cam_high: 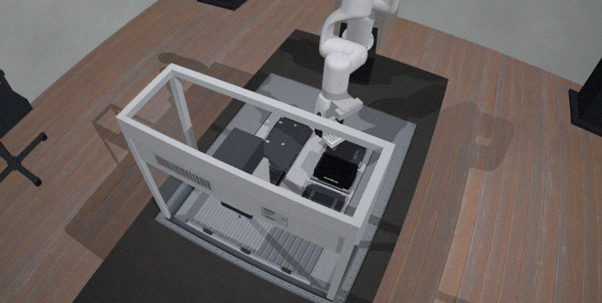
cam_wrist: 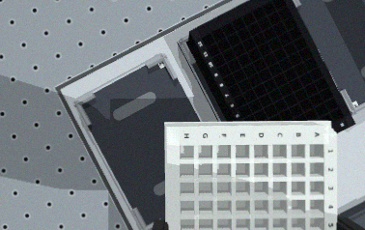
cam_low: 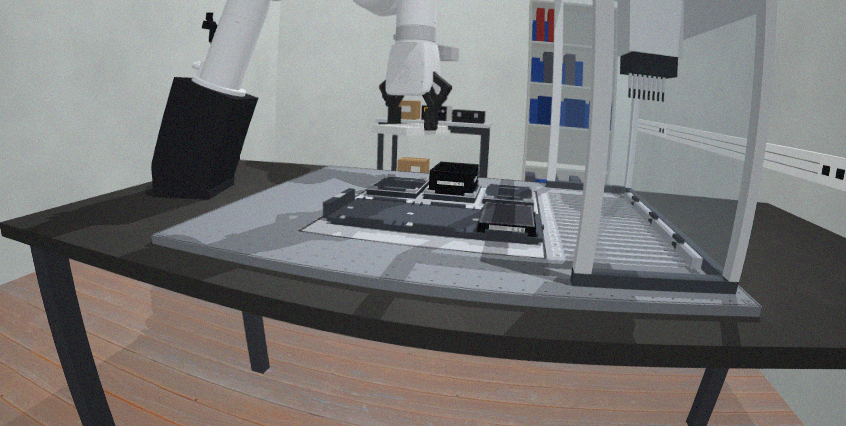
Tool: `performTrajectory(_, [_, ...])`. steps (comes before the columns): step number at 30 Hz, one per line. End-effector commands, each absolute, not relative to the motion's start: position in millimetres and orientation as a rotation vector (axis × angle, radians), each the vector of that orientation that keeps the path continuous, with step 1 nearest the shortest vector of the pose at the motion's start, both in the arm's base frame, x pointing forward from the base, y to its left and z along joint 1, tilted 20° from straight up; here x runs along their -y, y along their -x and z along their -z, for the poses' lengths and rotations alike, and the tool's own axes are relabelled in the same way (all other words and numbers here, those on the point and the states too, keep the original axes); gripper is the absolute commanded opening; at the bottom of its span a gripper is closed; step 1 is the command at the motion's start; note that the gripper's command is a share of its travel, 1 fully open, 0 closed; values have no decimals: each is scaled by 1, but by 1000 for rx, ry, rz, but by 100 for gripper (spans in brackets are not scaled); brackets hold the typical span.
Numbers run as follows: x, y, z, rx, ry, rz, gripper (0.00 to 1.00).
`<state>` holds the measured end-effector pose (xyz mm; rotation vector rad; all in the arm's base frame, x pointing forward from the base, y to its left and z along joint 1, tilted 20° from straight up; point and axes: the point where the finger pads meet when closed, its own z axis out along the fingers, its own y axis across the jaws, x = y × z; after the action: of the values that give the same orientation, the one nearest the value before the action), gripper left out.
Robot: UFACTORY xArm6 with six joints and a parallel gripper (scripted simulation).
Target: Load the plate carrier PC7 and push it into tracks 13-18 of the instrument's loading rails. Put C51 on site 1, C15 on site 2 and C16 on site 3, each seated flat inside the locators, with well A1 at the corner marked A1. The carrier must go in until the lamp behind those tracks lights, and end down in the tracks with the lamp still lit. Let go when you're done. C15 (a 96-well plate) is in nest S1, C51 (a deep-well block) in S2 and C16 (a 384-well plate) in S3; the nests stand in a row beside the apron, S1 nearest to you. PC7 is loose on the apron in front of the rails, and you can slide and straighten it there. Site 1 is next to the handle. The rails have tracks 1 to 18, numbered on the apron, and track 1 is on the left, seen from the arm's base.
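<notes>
Gripper [cam_low: 412, 111] clamped across a white well plate [cam_wrist: 251, 176], carried high above the table. In the wrist view the plate fills the lower centre; column letters run H to A, so the A1 corner sits upper right. Beneath, at centre left, an empty nest [cam_wrist: 128, 140]; at upper right the black deep-well block [cam_wrist: 268, 58], seated in its own nest. Dark carrier [cam_low: 414, 216] lies mid-frame in the side view, before the rails [cam_low: 621, 234]. High carry probably gives clearance over the block.
</notes>
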<state>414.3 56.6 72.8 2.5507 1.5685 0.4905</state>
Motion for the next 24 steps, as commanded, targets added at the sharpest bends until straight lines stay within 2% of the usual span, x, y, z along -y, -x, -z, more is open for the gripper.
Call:
performTrajectory(1, [-36,-428,-76,-1387,-2690,-517,0])
performTrajectory(24, [46,-475,-84,-497,-3091,-544,0])
